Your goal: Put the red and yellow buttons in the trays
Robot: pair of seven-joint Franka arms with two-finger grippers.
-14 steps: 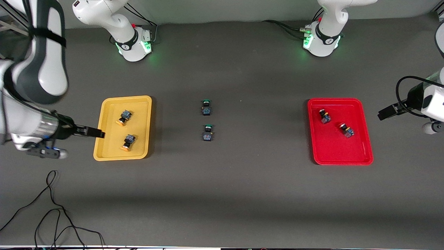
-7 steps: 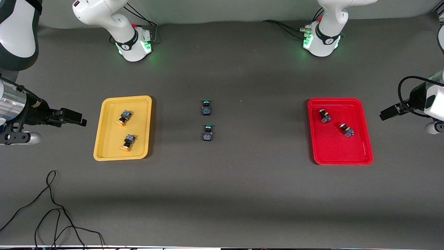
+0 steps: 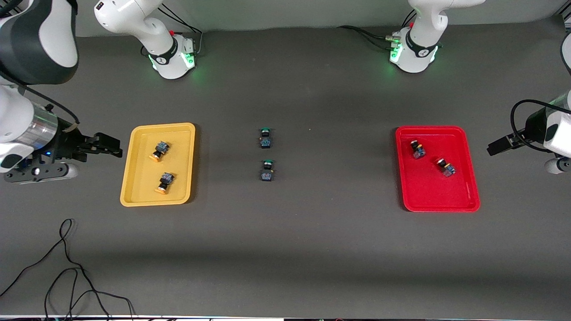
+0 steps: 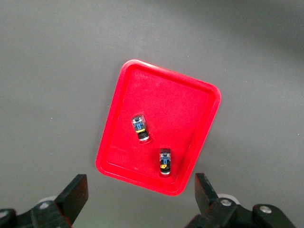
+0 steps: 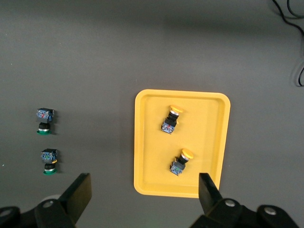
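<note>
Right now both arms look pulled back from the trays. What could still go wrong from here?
Little is left, so the risks are small. The right gripper hangs open just off the yellow tray; a low sweep inward could clip its rim and jostle the two yellow buttons inside. The two green buttons lie on the table between the trays and might wrongly get sorted. The left gripper, open beside the red tray, could likewise nudge it.

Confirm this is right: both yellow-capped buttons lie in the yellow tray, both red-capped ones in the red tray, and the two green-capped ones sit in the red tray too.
Wrong on the green-capped buttons: the front view shows them on the bare table, between the yellow tray and red tray. The rest holds.
</note>
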